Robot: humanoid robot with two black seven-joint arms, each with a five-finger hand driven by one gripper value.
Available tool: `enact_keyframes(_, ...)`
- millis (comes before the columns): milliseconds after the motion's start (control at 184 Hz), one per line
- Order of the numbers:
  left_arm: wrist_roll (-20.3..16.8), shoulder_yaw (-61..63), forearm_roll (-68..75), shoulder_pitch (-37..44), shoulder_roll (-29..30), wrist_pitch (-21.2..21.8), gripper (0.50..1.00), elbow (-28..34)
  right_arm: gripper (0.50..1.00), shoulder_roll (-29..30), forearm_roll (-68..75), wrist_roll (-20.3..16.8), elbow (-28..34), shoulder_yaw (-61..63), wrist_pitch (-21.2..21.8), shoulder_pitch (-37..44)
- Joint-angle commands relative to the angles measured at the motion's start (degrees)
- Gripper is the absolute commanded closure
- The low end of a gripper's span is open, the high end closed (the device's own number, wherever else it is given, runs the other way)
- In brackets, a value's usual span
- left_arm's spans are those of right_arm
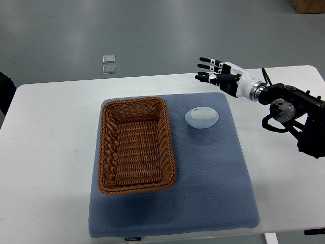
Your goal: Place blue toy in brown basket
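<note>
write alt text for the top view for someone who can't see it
A pale blue toy sits on a blue mat just right of an empty brown basket, on a white table. The robot's right hand hovers open above and right of the toy, holding nothing.

the light is even, cool and fairly bright from overhead, with only soft short shadows under the basket [137,146] and the right hand [219,72], a mild pale sheen on the white desk [51,137], no hard glare, and slight softness toward the edges of the picture.
</note>
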Motion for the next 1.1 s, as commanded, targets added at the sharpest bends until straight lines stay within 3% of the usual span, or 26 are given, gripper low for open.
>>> enact_keyframes(0, 0.1, 0.1, 0.0, 0.0, 0.0, 0.0, 0.5, 0.1, 0.585, 0.0, -0.4, 0.0, 0.1, -0.1, 0.0, 0.2)
enact_keyframes(614, 0.0, 0.2, 0.0, -0.4, 0.0, 0.1, 0.5, 0.1, 0.585, -0.3, -2.5, 0.3, 0.3, -0.3, 0.5, 0.6)
enact_keyframes(880, 0.0, 0.2, 0.0, -0.4, 0.0, 0.1, 0.5, 0.0, 0.587, -1.4, -22.1, 6.5, 0.9, -0.1, 1.7, 1.0)
enact_keyframes(1092, 0.0, 0.2, 0.0, -0.4, 0.0, 0.1, 0.5, 0.0, 0.587, -3.1, -45.7, 12.5, 1.0, -0.4, 3.2, 2.5)
